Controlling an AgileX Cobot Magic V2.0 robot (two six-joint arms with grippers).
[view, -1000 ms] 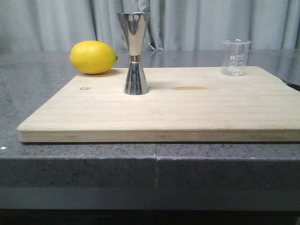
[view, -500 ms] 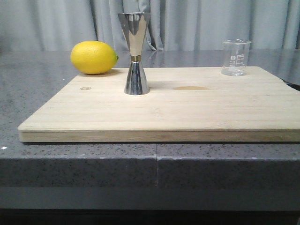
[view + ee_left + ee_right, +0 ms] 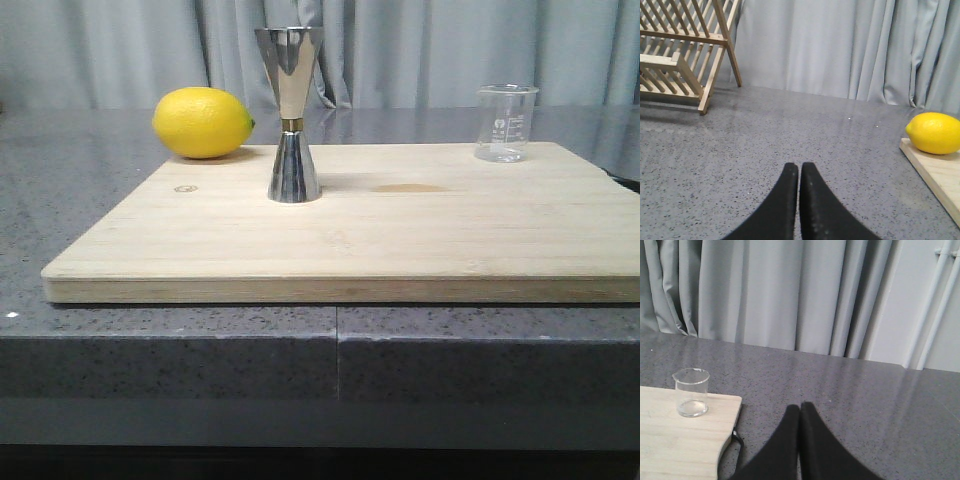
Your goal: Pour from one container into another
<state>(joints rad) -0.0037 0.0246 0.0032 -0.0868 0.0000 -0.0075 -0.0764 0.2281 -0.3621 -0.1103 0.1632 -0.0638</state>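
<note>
Beaker [image 3: 505, 123] and jigger [image 3: 290, 115] unmoved since before, both pincers [image 3: 799, 172] [image 3: 800, 412] pressed together

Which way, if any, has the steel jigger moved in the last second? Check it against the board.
No. The jigger keeps its spot on the wooden board, same gap to the lemon; only the whole view slid slightly right.

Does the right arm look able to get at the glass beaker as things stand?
Probably yes. The beaker stands alone at the cutting board's corner, nothing beside it, though the right gripper is shut and would need opening.
</note>
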